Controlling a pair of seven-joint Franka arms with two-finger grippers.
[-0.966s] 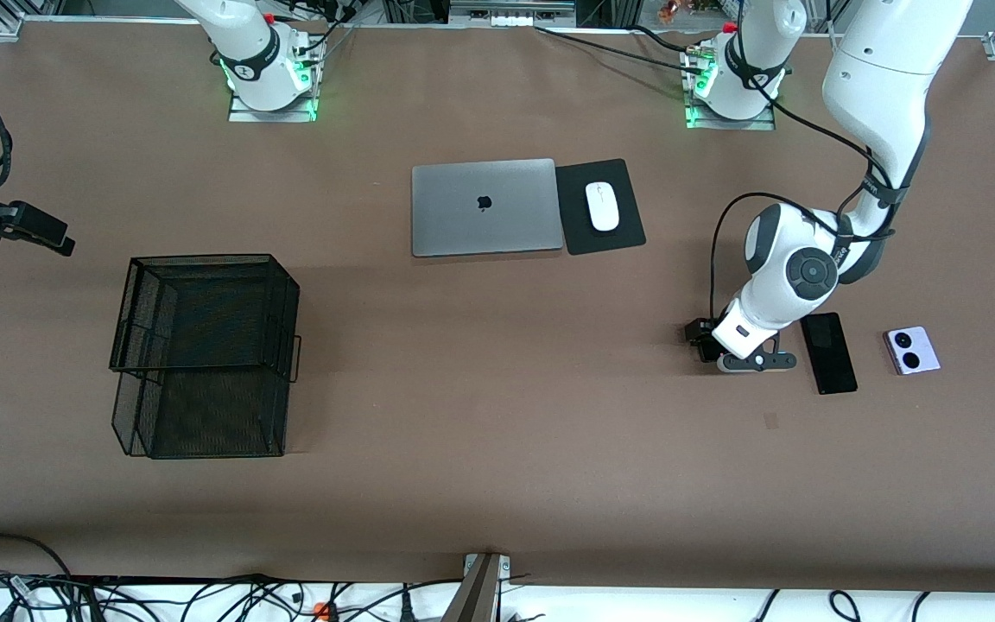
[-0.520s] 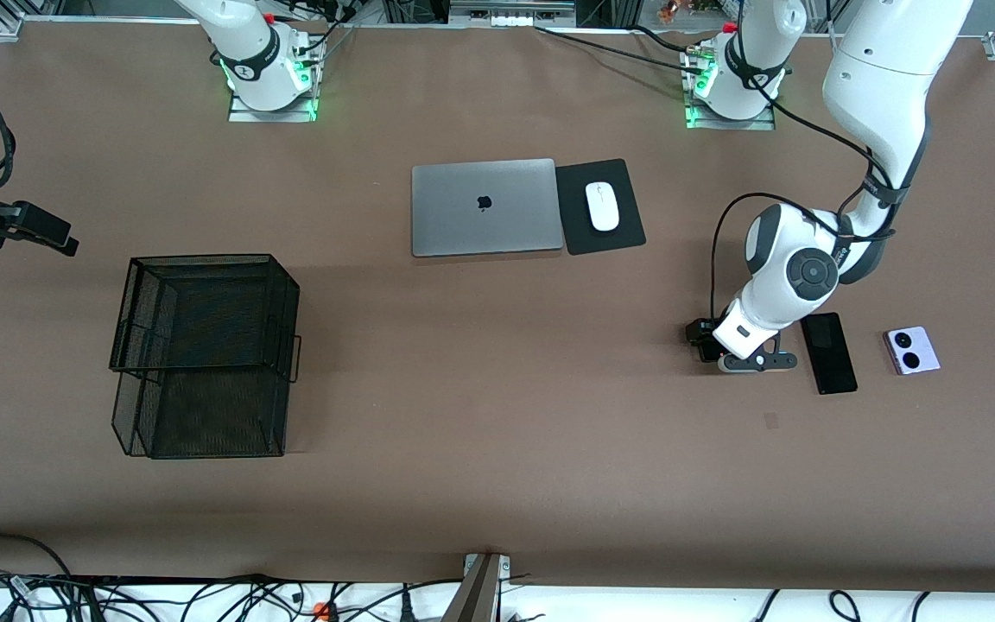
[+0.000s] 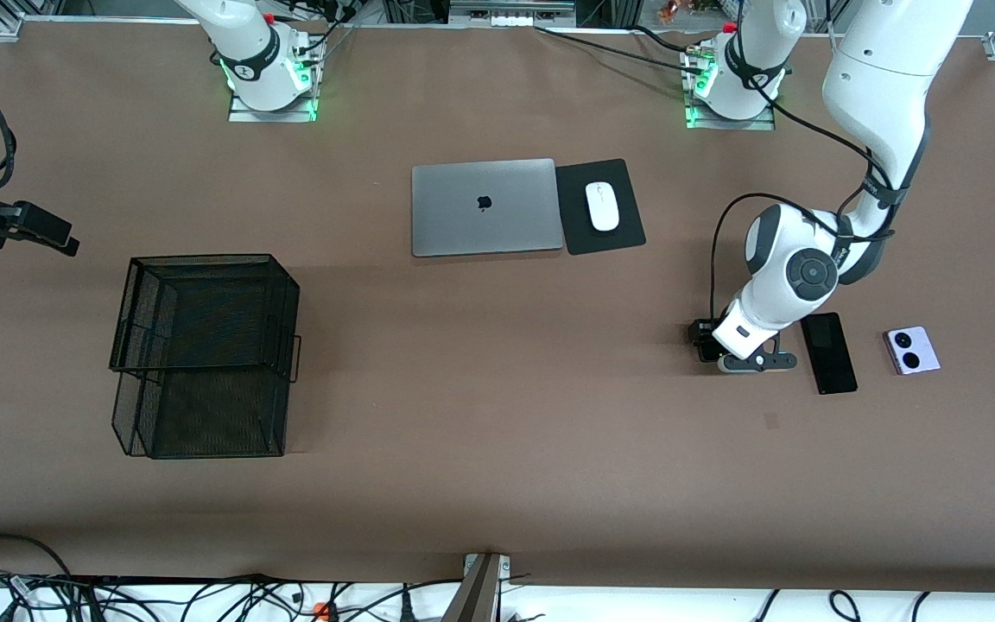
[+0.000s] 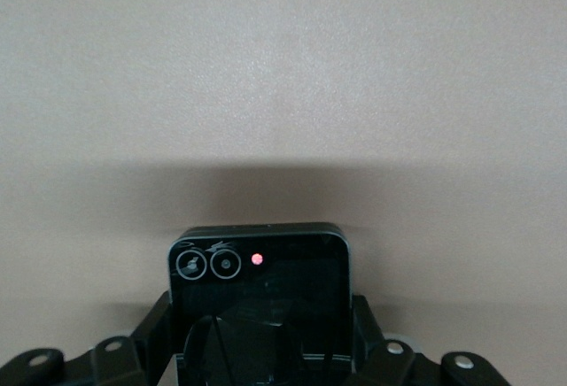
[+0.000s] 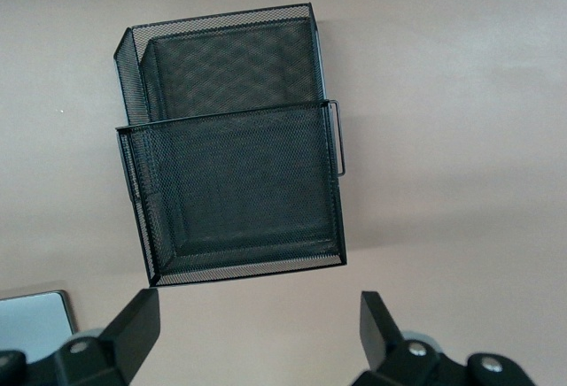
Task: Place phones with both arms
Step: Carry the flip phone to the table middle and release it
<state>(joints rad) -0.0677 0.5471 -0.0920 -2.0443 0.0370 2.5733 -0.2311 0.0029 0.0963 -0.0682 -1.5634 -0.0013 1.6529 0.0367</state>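
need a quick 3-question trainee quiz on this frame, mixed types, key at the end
1. True or false: the right gripper is shut.
2. What sits between the fingers of the left gripper? A) laptop B) black flip phone C) slab phone
3. Fill in: the white mouse rests on a black ___.
Key: 1 false, it is open; 2 B; 3 mouse pad.
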